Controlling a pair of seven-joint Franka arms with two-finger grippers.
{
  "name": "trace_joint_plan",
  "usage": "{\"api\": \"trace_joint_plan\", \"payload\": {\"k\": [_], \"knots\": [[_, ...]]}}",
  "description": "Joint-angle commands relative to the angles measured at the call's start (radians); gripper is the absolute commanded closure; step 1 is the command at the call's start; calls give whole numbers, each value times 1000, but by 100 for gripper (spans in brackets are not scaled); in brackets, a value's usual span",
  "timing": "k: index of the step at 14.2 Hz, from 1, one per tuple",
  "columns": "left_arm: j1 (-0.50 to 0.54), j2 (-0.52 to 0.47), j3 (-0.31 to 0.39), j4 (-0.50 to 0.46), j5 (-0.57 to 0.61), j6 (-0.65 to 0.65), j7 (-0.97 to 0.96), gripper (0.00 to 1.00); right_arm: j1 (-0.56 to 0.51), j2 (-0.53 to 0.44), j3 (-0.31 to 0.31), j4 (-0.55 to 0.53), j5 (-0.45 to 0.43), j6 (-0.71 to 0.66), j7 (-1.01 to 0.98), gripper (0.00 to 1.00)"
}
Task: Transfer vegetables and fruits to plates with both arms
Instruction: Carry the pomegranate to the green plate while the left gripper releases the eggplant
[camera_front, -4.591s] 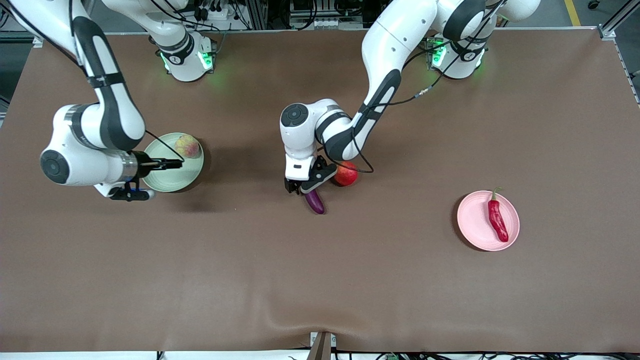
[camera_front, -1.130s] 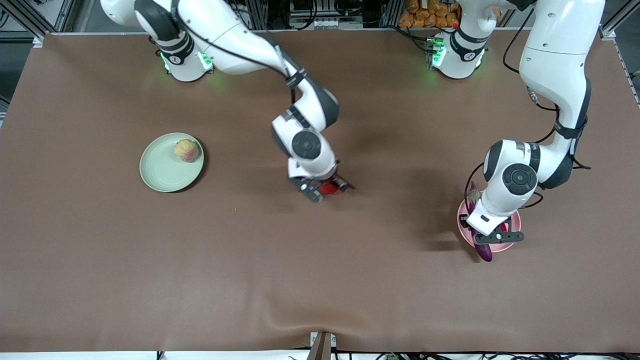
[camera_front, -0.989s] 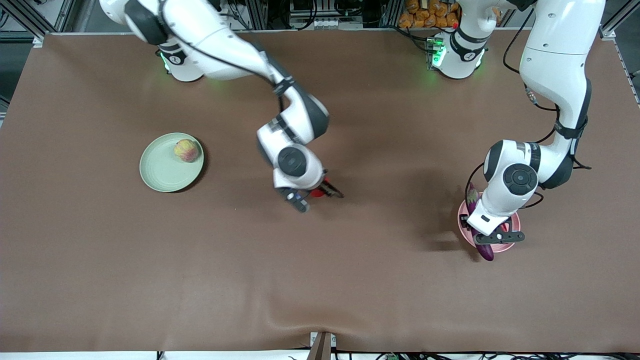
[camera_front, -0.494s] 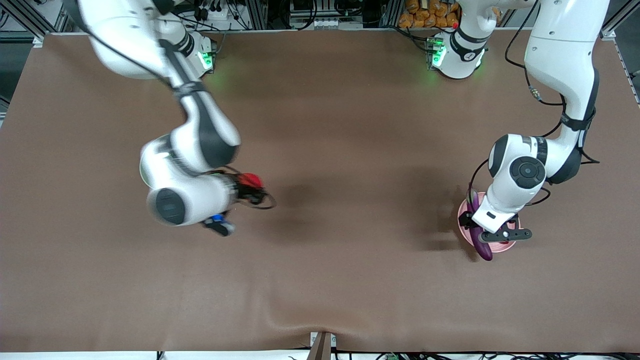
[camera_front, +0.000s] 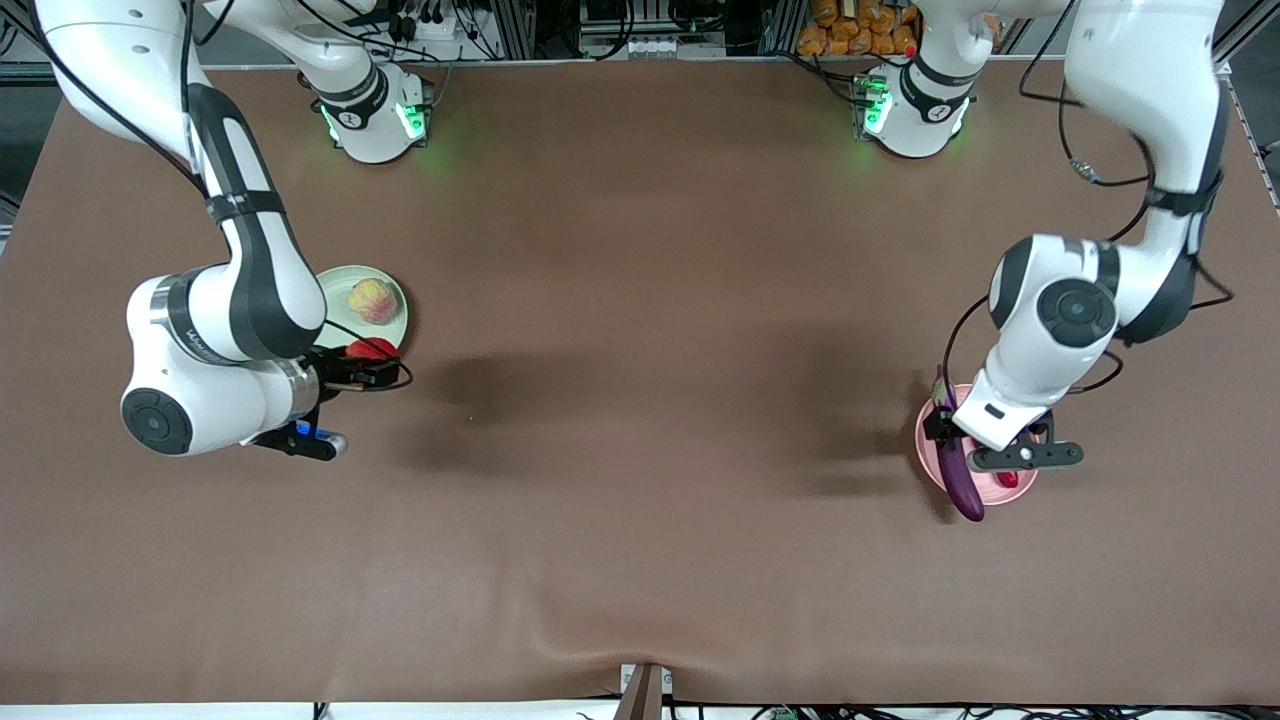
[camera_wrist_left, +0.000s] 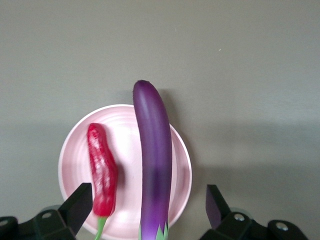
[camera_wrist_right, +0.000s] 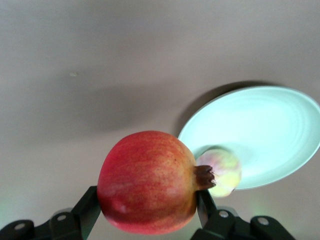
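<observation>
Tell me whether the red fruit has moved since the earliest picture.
Yes. The red fruit, shut in the right hand, has travelled from mid-table to the green plate's edge.

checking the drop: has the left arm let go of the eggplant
Yes, the eggplant lies across the pink plate beside the chili, the left gripper jaws wide apart.

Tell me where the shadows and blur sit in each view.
Front view: sharp overall, with broad soft arm shadows on the brown table near the middle and beside the pink plate. Left wrist view: the eggplant is slightly soft, a dim band crossing the table. Right wrist view: the red fruit is sharp; the peach-like fruit and green plate are blurred.
</observation>
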Motion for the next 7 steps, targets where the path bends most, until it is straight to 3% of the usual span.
{"api": "trace_joint_plan", "payload": {"k": [1,4,7], "knots": [[18,-123,-20,-12,-15,-131,30,0,-95,-121,19,-261,-23,153,-210,100],[18,-220,-16,2,-136,-257,144,0,-164,-140,16,-355,-26,185,-344,100],[7,-341,-17,4,-147,-449,172,0,-201,-131,14,-406,-47,269,-415,100]]}}
